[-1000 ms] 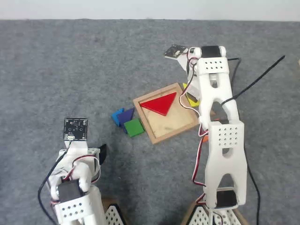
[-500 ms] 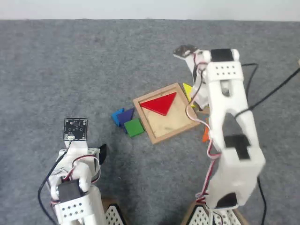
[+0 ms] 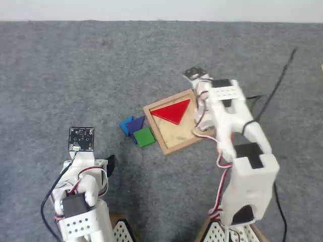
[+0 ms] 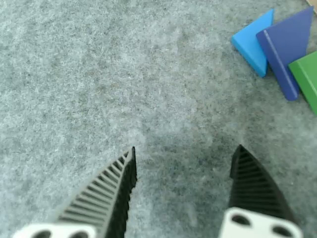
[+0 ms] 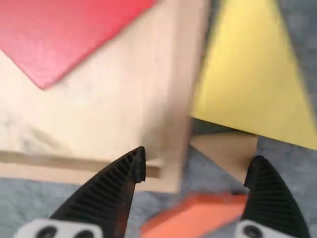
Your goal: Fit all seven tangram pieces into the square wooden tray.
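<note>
Right arm (image 3: 229,113) overhangs tray (image 3: 154,130) edge (yellow triangle (image 5: 247,79) beside).

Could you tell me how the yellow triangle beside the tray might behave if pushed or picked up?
The yellow triangle looks flat and rigid, so it should slide, not roll or tip. Lying low on carpet beside the tray, it may be hard to pinch.

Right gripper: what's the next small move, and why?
Probably shift the right gripper a little left, over the tray. It is open, with one finger over the tray's rim. The orange piece lies just outside the tray, between the fingers and near the yellow triangle.
</note>
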Controlling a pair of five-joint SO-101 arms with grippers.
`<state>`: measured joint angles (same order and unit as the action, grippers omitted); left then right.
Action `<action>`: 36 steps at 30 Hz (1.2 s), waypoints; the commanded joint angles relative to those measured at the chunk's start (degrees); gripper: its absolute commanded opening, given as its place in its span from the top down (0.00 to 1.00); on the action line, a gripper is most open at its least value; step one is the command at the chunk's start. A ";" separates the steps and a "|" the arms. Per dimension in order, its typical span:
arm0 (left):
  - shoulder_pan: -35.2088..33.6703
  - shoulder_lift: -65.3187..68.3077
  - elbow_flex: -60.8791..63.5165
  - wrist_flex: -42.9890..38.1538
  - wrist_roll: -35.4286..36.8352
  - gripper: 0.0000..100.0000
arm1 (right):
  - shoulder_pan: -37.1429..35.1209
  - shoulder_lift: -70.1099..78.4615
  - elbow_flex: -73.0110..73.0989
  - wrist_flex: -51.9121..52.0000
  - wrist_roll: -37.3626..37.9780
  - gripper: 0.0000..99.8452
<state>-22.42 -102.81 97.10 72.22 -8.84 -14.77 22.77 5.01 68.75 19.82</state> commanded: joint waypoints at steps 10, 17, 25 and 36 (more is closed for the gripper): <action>0.00 -1.23 -0.66 0.18 0.26 0.70 | -2.33 7.16 -6.77 3.21 -13.19 0.74; 0.00 -1.23 -0.66 0.18 0.26 0.70 | -2.77 8.84 -6.77 7.96 -15.82 0.90; 0.00 -1.23 -0.66 0.18 0.26 0.70 | -8.66 8.66 -6.86 11.12 -17.85 0.92; 0.00 -1.23 -0.66 0.18 0.26 0.70 | -7.69 -4.97 -0.88 13.58 -19.16 0.92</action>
<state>-22.42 -102.81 97.10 72.22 -8.84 -21.98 24.79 3.34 81.05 1.19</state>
